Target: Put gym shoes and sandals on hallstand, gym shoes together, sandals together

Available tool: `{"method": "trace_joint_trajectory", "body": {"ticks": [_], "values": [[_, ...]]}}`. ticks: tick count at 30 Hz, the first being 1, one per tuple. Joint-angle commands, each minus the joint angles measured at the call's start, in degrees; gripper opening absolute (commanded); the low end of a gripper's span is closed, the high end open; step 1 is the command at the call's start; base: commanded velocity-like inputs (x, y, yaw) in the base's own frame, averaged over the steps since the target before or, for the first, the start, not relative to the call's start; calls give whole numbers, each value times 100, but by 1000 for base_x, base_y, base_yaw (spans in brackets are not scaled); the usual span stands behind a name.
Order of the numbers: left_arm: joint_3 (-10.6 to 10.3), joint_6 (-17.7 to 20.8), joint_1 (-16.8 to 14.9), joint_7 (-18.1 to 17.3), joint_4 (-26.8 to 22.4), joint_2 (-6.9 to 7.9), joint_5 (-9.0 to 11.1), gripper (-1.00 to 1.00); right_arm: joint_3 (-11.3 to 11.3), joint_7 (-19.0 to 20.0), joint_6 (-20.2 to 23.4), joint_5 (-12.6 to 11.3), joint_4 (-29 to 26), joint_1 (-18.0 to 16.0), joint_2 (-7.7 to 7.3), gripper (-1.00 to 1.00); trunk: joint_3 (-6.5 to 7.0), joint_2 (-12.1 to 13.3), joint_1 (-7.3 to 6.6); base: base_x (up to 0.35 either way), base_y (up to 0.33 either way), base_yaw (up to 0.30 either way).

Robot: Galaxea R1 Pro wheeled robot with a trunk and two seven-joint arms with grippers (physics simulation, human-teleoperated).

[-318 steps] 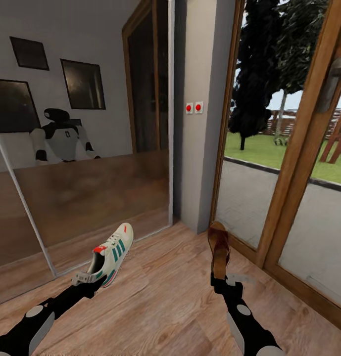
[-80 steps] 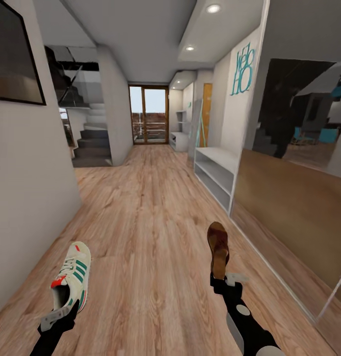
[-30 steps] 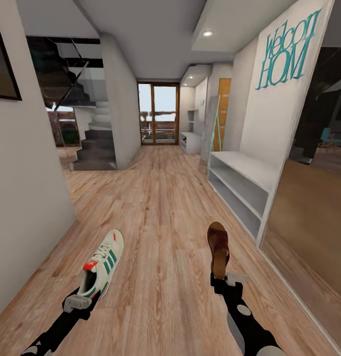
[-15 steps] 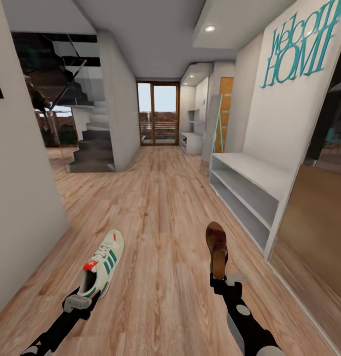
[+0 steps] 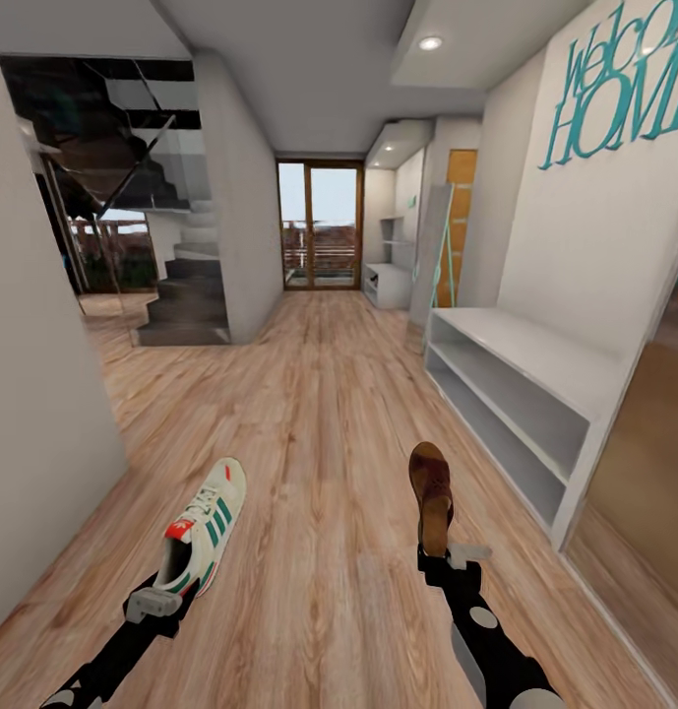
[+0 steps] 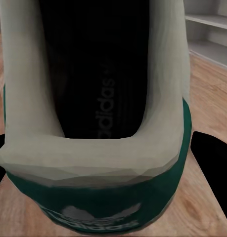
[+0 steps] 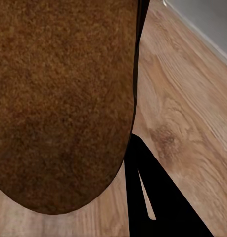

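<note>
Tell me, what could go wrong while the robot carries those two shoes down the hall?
The gym shoe is gripped only at its heel by the left gripper, with its toe sticking far out, so it might tip or slip loose. The sandal is likewise pinched at one end by the right gripper. Also, the nearby low white shelf unit has no upper shelves, so stopping there might put the shoes on the wrong furniture.

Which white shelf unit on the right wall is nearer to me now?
The long low unit just ahead of the held sandal, under the teal wall lettering. The other unit stands far down the corridor by the glass door.
</note>
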Motion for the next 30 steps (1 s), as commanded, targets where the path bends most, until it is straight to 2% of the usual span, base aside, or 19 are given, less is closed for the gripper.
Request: {"method": "trace_joint_trajectory", "body": {"ticks": [1,30], "values": [[-32,-12,-7,-27,5,4,67,-100,-32,-4,-12,42,3,-4,6,-100,-7,-2,2,345,0,25],[-30,-12,-2,-27,110,-14,67,-100,-32,-8,-12,41,5,-4,6,-100,-8,-2,2,346,0,2]]}}
